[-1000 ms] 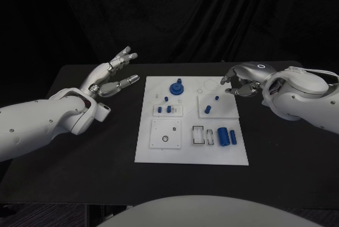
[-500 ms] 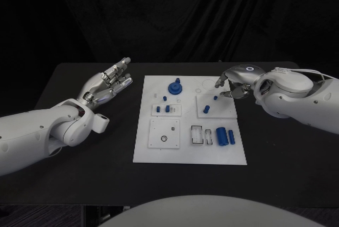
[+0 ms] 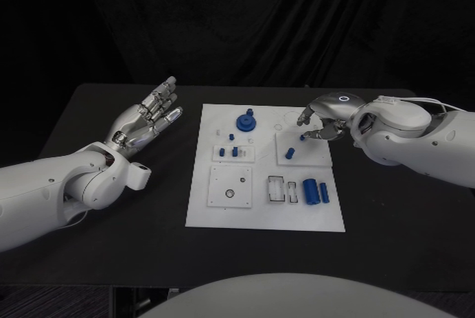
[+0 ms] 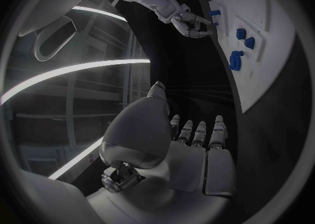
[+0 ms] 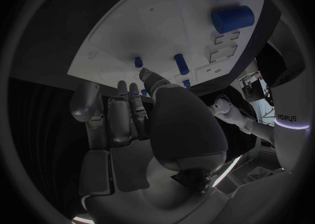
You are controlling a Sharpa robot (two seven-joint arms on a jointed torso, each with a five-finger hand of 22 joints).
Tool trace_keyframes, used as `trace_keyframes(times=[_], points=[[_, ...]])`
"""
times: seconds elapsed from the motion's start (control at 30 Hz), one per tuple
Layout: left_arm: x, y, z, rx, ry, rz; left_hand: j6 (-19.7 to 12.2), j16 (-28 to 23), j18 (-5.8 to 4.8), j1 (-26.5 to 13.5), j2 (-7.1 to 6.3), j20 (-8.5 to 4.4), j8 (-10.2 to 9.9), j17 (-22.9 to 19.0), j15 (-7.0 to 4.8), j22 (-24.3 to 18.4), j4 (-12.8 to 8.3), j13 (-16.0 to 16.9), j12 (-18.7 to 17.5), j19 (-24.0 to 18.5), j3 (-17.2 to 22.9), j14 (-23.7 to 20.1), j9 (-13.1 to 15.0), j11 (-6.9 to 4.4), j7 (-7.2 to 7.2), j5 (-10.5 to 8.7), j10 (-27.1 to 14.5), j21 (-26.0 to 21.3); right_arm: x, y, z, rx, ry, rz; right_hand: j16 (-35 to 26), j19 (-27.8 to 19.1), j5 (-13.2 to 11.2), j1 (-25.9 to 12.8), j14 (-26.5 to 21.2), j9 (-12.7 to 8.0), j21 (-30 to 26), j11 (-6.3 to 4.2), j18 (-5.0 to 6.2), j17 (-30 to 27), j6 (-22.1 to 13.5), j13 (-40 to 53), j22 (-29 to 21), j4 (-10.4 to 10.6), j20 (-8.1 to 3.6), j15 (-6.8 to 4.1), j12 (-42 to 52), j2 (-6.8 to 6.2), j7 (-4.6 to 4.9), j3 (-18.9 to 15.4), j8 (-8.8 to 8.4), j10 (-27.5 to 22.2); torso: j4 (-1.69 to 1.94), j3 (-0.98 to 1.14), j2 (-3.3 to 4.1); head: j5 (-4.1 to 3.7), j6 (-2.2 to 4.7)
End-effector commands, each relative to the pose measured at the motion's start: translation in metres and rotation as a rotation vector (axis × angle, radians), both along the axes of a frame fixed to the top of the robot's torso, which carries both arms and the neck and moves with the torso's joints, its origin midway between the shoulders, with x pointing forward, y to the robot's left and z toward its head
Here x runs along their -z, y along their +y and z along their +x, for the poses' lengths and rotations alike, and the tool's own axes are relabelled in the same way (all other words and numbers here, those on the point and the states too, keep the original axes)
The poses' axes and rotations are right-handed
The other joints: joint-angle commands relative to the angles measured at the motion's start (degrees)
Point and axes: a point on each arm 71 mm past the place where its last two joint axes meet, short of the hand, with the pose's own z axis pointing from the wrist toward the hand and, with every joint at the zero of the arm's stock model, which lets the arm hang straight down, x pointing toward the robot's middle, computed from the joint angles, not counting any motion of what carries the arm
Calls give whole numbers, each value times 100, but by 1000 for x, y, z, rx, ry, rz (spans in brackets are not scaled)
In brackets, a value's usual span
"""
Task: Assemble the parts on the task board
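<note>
The flat white rectangular task board (image 3: 265, 215) lies in the middle of the black tabletop (image 3: 119, 242), carrying small blue plastic parts (image 3: 315, 191) across its surface, among them a blue gear-shaped piece (image 3: 244, 122) at its far end. The left hand (image 3: 148, 119) hovers over the tabletop left of the board, fingers straight and apart, holding nothing. The right hand (image 3: 322, 122) hangs over the board's far right corner with fingers curled inward; whether it holds anything I cannot tell.
</note>
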Motion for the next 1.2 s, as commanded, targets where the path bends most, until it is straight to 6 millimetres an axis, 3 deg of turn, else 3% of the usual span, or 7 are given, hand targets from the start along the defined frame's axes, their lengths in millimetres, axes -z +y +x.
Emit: trace_keyframes(times=[0.03, 0.17, 0.57, 0.8, 1.2], points=[[-11, -2, -5, 44, -112, -116, -25, -21, 82, 33, -16, 32, -31, -8, 18, -16, 7, -7, -29, 6, -48, -2, -8, 15, -18, 4, -7, -13, 2, 1, -1, -13, 4, -11, 20, 36, 15, -38, 21, -6, 28, -5, -38, -6, -19, -7, 781, 41, 15, 1, -25, -19, 12, -8, -21, 49, -8, -6, -5, 8, 1], [-10, -3, -6, 53, -104, -120, -13, -21, 84, 48, -66, 18, -27, -8, 8, -34, 5, -9, -31, 6, -65, -2, -4, 38, -7, 5, -14, -14, 2, 1, -2, -14, 5, -11, 6, 32, 15, -37, 11, -12, 13, -15, -35, -30, -13, -38, 778, 45, 10, -5, -51, -25, 32, -11, -15, 54, -2, -6, -4, -1, 1], [-9, -5, -7, 69, -86, -125, 32, -21, 79, 171, -48, 41, -19, -8, 35, -65, -7, -8, -30, 16, -30, -2, 2, 135, 129, 6, -13, -10, 5, 0, -3, -6, 22, -20, 6, 51, 19, 50, 13, -23, 13, -31, -40, -52, 92, -188, 784, 15, -10, -23, -131, -12, 54, 45, 27, 221, -16, -2, -3, 20, 1], [-8, -4, -7, 75, -75, -124, 28, -21, 79, 421, -63, 119, -22, -8, 106, -102, -30, -7, -30, 33, -4, -2, 1, 248, 230, 6, -10, -6, 8, -2, -2, 18, 11, -14, -13, 1, 18, 154, -14, 14, -106, -16, -23, -104, 285, -358, 759, -91, -10, -14, -274, -6, 40, 121, 106, 257, -17, -8, -1, 19, 1], [-6, -5, -6, 85, -60, -123, 46, -21, 81, 506, -47, 211, -18, -8, 155, -85, -18, -4, -27, 57, -5, -2, 4, 315, 272, 5, 0, 4, 14, -1, -2, 22, 9, -6, 1, 9, 17, 160, -6, 25, -94, -10, -26, -91, 325, -383, 764, -106, -8, -11, -284, 12, 16, 137, 125, 283, -9, -10, -6, 27, 1]])
